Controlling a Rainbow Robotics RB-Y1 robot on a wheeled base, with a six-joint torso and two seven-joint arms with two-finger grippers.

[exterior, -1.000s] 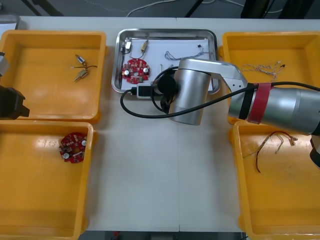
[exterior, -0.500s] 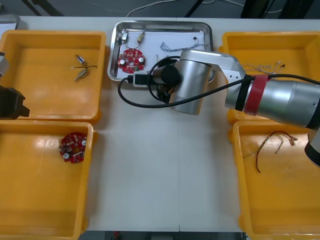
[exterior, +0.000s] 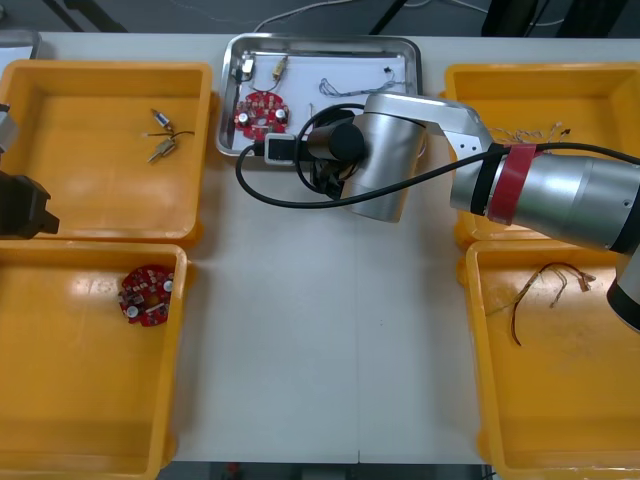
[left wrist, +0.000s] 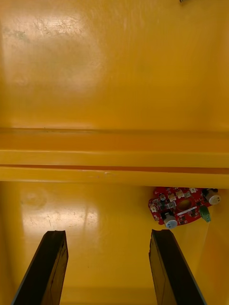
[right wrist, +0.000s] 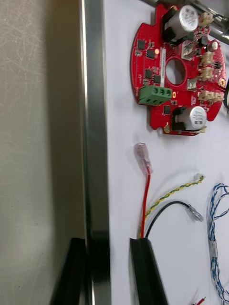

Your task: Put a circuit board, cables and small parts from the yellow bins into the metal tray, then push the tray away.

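My right pincer [right wrist: 107,240] is drawn narrow astride the near rim of the metal tray [right wrist: 95,119]. One finger is outside over the table [right wrist: 38,143], the other inside on the white floor. Just beyond that inner finger lie a red and yellow cable [right wrist: 145,200] and a black cable [right wrist: 167,206]. A blue and white cable [right wrist: 215,224] lies beside them, and a circuit board [right wrist: 174,71] farther on.

From the front, my right arm [exterior: 540,195] reaches across to the tray, which sits near the table's far edge between the yellow bins [exterior: 105,70]. Small metal parts [exterior: 165,135] lie in the far left bin. My left arm [exterior: 20,205] waits at the left edge.

My left pincer [left wrist: 107,232] stands wide above a bin, with a second board [left wrist: 181,207] just beyond one finger.
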